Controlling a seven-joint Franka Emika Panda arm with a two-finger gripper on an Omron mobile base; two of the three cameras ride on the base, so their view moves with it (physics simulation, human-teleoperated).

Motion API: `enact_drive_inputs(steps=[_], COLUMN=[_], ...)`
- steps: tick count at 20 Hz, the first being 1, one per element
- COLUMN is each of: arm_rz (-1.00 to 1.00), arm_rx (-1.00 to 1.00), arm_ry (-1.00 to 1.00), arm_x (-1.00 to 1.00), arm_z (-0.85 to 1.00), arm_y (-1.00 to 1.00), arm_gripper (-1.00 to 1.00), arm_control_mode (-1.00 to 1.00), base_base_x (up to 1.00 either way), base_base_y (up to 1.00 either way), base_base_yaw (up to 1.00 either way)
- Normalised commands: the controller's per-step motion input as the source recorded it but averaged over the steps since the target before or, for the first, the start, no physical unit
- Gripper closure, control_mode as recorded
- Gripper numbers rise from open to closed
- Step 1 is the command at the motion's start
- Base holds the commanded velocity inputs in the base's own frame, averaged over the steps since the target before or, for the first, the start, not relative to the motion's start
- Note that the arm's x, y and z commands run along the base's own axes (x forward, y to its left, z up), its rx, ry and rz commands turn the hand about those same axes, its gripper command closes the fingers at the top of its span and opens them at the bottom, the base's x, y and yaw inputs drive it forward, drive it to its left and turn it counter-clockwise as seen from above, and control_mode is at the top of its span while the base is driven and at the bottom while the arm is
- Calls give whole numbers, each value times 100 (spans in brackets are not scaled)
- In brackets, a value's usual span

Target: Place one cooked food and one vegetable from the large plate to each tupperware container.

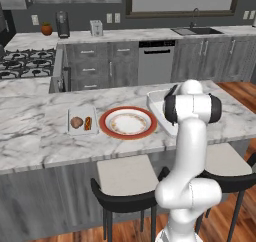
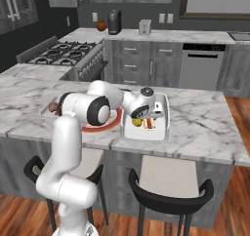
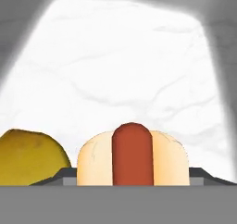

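Observation:
My gripper (image 2: 149,118) is down inside the larger white tupperware container (image 2: 163,114), shut on a hot dog (image 3: 133,156). The dark fingertips (image 3: 65,176) press against both sides of the bun. A yellow-brown vegetable (image 3: 28,156) lies on the container floor (image 3: 125,70) just left of the hot dog. The large plate (image 1: 128,122), red-rimmed with a white centre, looks bare. Left of it, the small flat tupperware container (image 1: 82,112) holds a brown lump (image 1: 76,122) and an orange-red piece of food (image 1: 88,123). In the left base view my arm hides much of the white container (image 1: 156,102).
Everything sits on the marble island counter (image 1: 30,131). Two stools (image 1: 125,178) stand under its front edge. A stove (image 1: 25,63) and the back counter with a sink (image 1: 195,31) lie beyond.

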Motion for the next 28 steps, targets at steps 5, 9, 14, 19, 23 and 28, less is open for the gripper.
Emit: enact_drive_inputs(steps=[5,9,14,19,23,28], arm_rz=[0,0,0,0,0,0], arm_rx=[0,-5,-13,-6,0,3], arm_ry=[-2,-14,-21,-18,4,14], arm_x=[-11,-25,-27,-73,-82,-70], arm_z=[-3,17,47,90,100,100], arm_y=[11,30,37,30,29,57], arm_gripper=[-100,-100,-100,-100,-100,-100], arm_control_mode=[-100,-100,-100,-100,-100,-100], base_base_x=[0,0,0,0,0,0], base_base_y=[0,0,0,0,0,0], base_base_yaw=[0,0,0,0,0,0])
